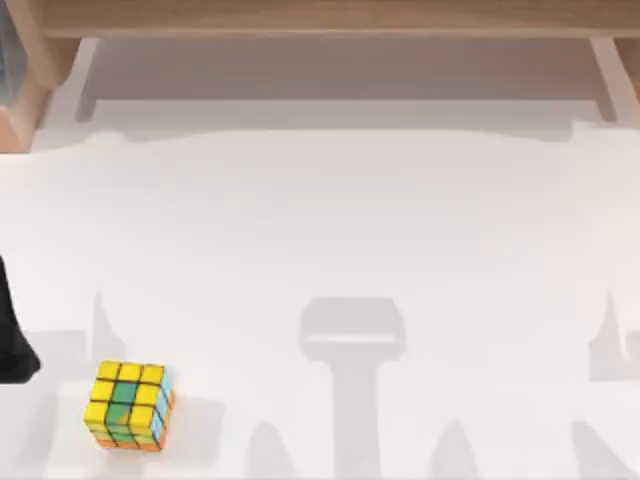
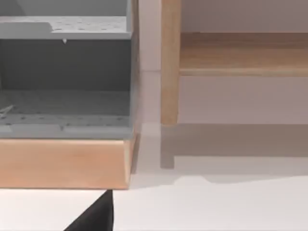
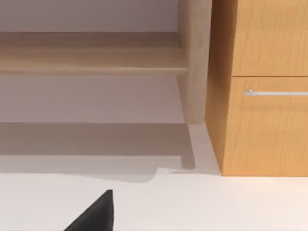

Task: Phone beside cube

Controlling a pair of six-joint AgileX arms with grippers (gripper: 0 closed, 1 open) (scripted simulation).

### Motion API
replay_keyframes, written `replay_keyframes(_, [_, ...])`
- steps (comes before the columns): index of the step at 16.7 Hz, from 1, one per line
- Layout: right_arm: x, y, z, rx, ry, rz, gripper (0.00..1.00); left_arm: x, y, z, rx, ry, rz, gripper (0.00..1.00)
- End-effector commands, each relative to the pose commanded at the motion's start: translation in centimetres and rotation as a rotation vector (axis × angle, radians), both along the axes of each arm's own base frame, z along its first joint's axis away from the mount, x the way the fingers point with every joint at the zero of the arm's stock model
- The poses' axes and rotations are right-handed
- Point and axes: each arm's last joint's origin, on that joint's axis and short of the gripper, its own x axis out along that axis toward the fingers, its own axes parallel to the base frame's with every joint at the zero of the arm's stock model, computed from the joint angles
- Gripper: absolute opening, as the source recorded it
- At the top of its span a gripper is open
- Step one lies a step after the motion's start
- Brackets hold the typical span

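Observation:
The cube (image 1: 129, 404) sits on the white table (image 1: 330, 230) near its front left corner, yellow and green on top, with orange and light blue sides. The phone is out of view. A black part of my left arm (image 1: 12, 340) shows at the table's left edge, just left of and behind the cube. A dark wedge of my left gripper (image 2: 95, 215) shows in the left wrist view over bare table. My right gripper (image 3: 95, 214) shows as the same kind of dark wedge in the right wrist view.
A wooden shelf frame (image 1: 330, 20) runs along the back of the table. A grey shelving unit on a wooden base (image 2: 65, 96) stands at the back left. A wooden cabinet with a metal drawer handle (image 3: 262, 91) stands at the back right.

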Motion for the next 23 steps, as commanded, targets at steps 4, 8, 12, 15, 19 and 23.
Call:
replay_keyframes(4, [0.1,-0.2,0.3,-0.007,0.035,-0.020,1.00,0.0,0.0,0.0,0.000,0.000,0.000,1.00])
replay_keyframes(8, [0.7,-1.4,1.7,-0.032,0.233,-0.117,1.00,0.0,0.0,0.0,0.000,0.000,0.000,1.00])
replay_keyframes(12, [2.7,-3.6,2.7,-0.020,0.588,-0.235,1.00,0.0,0.0,0.0,0.000,0.000,0.000,1.00])
replay_keyframes(15, [4.8,-6.2,2.6,0.035,0.890,-0.301,1.00,0.0,0.0,0.0,0.000,0.000,0.000,1.00])
replay_keyframes(19, [7.0,-10.3,1.2,0.160,1.242,-0.341,1.00,0.0,0.0,0.0,0.000,0.000,0.000,1.00])
replay_keyframes(23, [7.9,-13.6,-0.5,0.284,1.469,-0.342,1.00,0.0,0.0,0.0,0.000,0.000,0.000,1.00])
